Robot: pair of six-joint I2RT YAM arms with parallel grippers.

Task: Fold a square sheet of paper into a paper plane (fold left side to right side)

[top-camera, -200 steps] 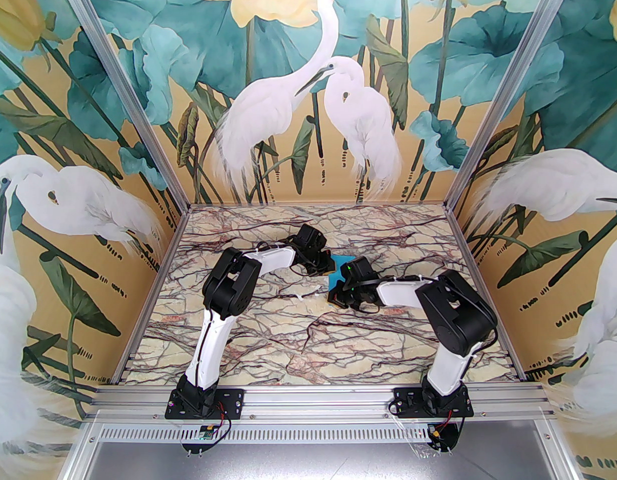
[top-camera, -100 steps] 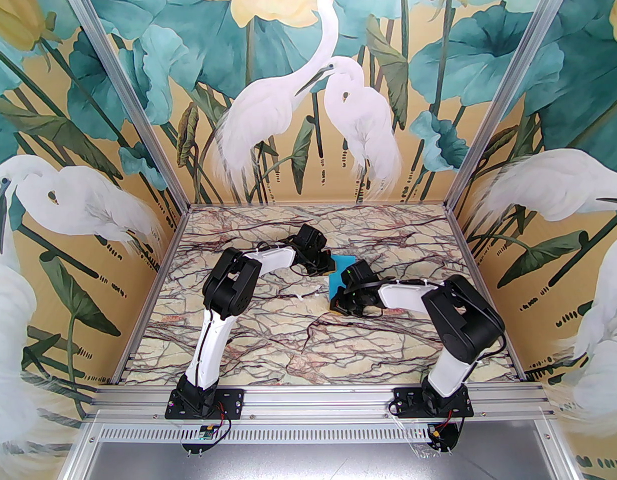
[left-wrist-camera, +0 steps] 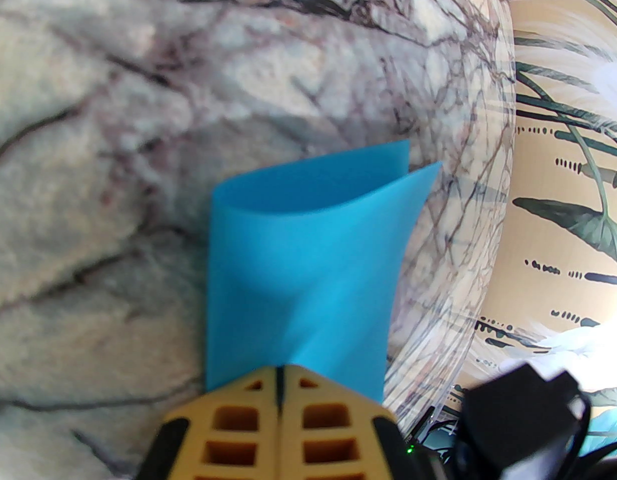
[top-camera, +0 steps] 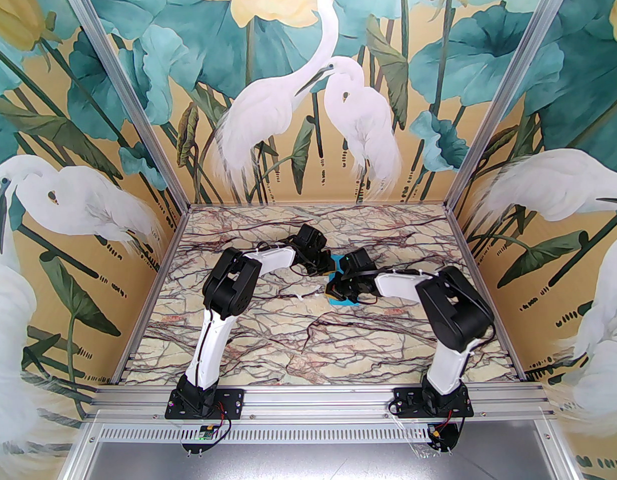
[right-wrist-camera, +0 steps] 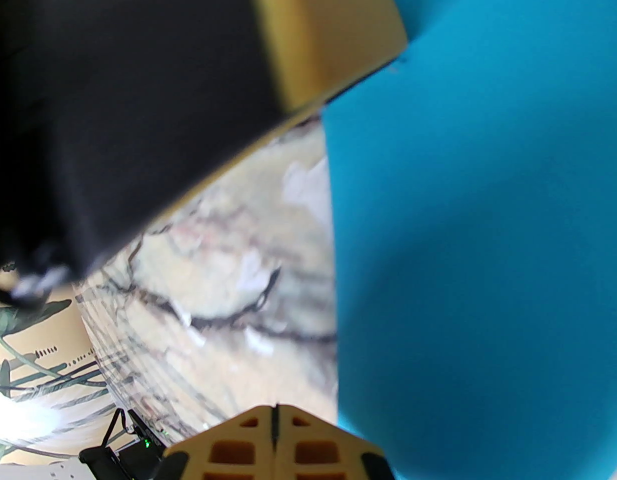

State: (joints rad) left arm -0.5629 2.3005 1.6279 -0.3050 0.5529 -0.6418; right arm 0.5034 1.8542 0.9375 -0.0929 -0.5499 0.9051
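Marble tabletop [top-camera: 268, 338] holds the square sheet of paper [left-wrist-camera: 308, 268] near its middle, curled loosely over itself. Both the left gripper [left-wrist-camera: 278, 373], tips on the sheet's near edge, and the right gripper [right-wrist-camera: 274, 410] are closed. Light and springy, it likely needs pinning along its free edges.

We record a marble-patterned table top [top-camera: 268, 338], cream with dark red-brown veins, across the lower centre. Mural walls [top-camera: 268, 68] enclose it at back, left and right: white egrets, teal leaves, pale yellow blooms on ochre. Aluminium posts [top-camera: 123, 93] rise at the rear corners; an aluminium rail [top-camera: 318, 399] spans the bottom. Lighting is even and bright.
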